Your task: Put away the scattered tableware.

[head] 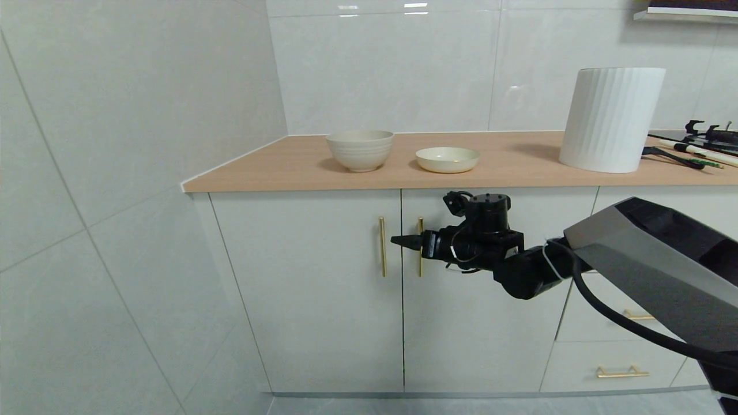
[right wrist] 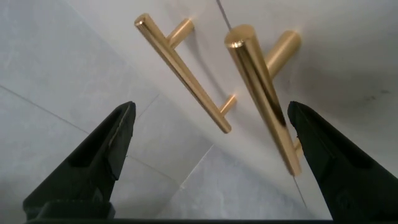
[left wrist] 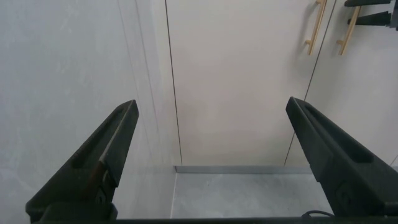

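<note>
A round bowl (head: 360, 150) and a small dish (head: 447, 159) sit side by side on the wooden counter (head: 519, 167). The bowl is on the left and they are not touching. Farther right on the counter stands a tall white ribbed pot (head: 612, 118), and past it, at the far right, lie some long thin tools (head: 692, 151). Under the counter are two cupboard doors, each with a gold bar on it. The left door handle (head: 381, 246) and the right door handle (head: 420, 246) stand straight up, close together. The right gripper (head: 402, 241) is held out in front of these two handles, about halfway up them. Its fingers (right wrist: 106, 155) are wide apart and hold nothing. I cannot tell if it touches a handle. The left gripper (left wrist: 211, 106) is down low, facing the left cupboard door (left wrist: 236, 93) and the grey floor (left wrist: 242, 196). Its fingers (left wrist: 102, 155) are wide apart too, and hold nothing. A gold drawer handle (head: 620, 373) is low on the right.
</note>
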### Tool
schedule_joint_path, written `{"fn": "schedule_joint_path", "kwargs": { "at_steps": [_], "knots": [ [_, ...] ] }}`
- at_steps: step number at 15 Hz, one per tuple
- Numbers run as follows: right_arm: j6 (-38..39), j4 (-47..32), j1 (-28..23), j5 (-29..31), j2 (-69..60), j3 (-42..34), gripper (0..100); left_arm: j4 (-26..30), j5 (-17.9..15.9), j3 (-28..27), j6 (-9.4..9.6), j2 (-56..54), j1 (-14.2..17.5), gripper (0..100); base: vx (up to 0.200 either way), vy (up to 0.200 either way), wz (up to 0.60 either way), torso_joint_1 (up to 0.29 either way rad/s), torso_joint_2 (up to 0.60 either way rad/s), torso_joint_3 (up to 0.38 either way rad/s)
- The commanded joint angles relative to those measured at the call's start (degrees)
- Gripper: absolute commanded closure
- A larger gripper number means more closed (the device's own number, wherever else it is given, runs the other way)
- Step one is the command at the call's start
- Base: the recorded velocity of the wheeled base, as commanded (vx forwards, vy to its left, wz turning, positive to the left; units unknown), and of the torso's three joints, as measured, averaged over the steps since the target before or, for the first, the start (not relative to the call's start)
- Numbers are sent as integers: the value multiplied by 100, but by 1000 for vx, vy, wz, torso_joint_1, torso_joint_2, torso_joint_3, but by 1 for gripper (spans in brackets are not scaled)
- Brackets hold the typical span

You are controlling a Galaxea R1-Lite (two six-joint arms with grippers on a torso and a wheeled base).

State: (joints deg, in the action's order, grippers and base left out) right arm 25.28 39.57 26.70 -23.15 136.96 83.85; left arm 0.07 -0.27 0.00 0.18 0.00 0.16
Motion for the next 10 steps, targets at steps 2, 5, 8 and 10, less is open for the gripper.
{"fn": "schedule_joint_path", "kwargs": {
  "at_steps": [2, 5, 8, 10],
  "knots": [
    [3, -2, 72, -164, -135, -132, 0, 1, 0, 0, -1, 0, 2, 0, 0, 0, 0, 0, 0, 0],
    [3, -46, 99, -339, -231, -281, 0, 1, 0, 0, -1, 0, 2, 0, 0, 0, 0, 0, 0, 0],
    [3, -81, 125, -489, -302, -387, 0, 1, 0, 0, -1, 0, 2, 0, 0, 0, 0, 0, 0, 0],
    [-6, -99, 195, -489, -293, -431, 0, 1, 0, 0, -1, 0, 2, 0, 0, 0, 0, 0, 0, 0]
  ]
}}
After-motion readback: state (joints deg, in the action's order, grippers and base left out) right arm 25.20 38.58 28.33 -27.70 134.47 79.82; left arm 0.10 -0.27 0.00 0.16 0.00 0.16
